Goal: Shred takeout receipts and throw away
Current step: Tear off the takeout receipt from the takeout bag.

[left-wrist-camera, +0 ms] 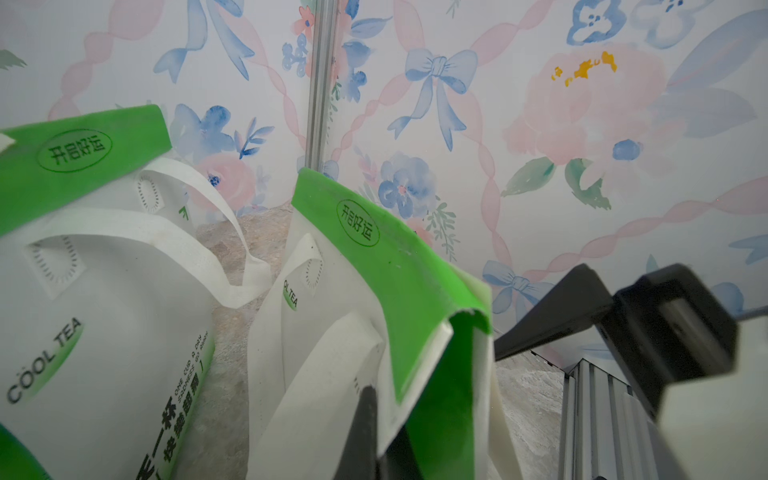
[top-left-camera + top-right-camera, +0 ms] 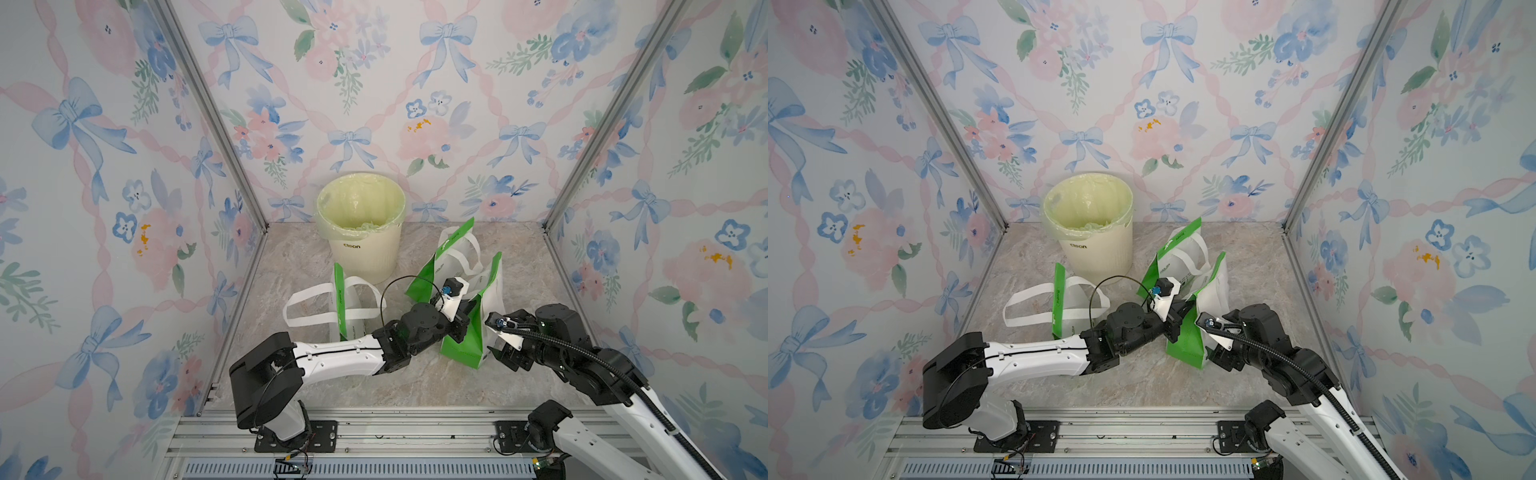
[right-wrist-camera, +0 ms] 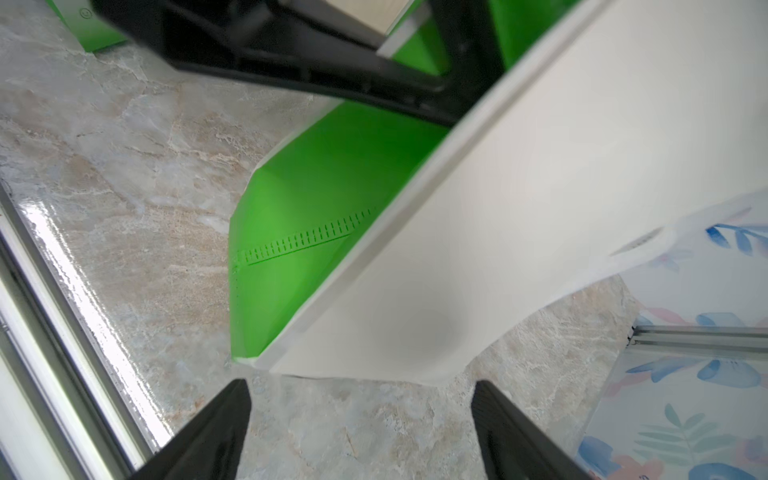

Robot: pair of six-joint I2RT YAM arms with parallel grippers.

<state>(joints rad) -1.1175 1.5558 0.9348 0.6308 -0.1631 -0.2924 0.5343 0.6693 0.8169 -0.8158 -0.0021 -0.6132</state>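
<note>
Near the worktop's (image 2: 332,382) right side, the left gripper (image 2: 464,320) has its fingers (image 1: 365,419) pinched tight on the upper edge of the nearest green-and-white bag (image 2: 461,349). Beside that bag's upper part, the right gripper (image 3: 361,392) spreads its fingers (image 3: 216,424) wide, holding nothing. Elsewhere sit 2 more bags (image 2: 451,259) and a lined bin (image 2: 361,257). Where the takeout receipts are, I cannot tell.

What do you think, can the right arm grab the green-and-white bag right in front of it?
Probably yes. The right fingers are open, the near bag stands just ahead of them, and only bare tabletop lies between. The left fingers pinch its top edge, so it should stay put.
</note>
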